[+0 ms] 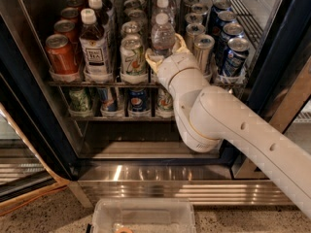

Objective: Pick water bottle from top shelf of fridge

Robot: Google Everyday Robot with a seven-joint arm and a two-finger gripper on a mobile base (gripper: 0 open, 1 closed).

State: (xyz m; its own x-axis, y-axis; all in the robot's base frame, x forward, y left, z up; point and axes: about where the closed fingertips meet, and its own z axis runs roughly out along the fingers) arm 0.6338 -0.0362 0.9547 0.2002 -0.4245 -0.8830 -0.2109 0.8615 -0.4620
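1. Reaching stage: the end effector (165, 53) sits at the water bottle (163, 33), which stands at the front of the top shelf (97, 83) in the fridge (24, 86). Its jaws are spread either side of the bottle, nothing gripped yet.
2. Next, I judge: close on the bottle, then lift and withdraw.

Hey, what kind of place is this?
Likely a shop or break-room drinks corner: a glass-door fridge, its top shelf packed with cans, and the claw at the water bottle there.

Arm (243, 130) extended from lower right; gripper (164, 49) upper centre, raised.
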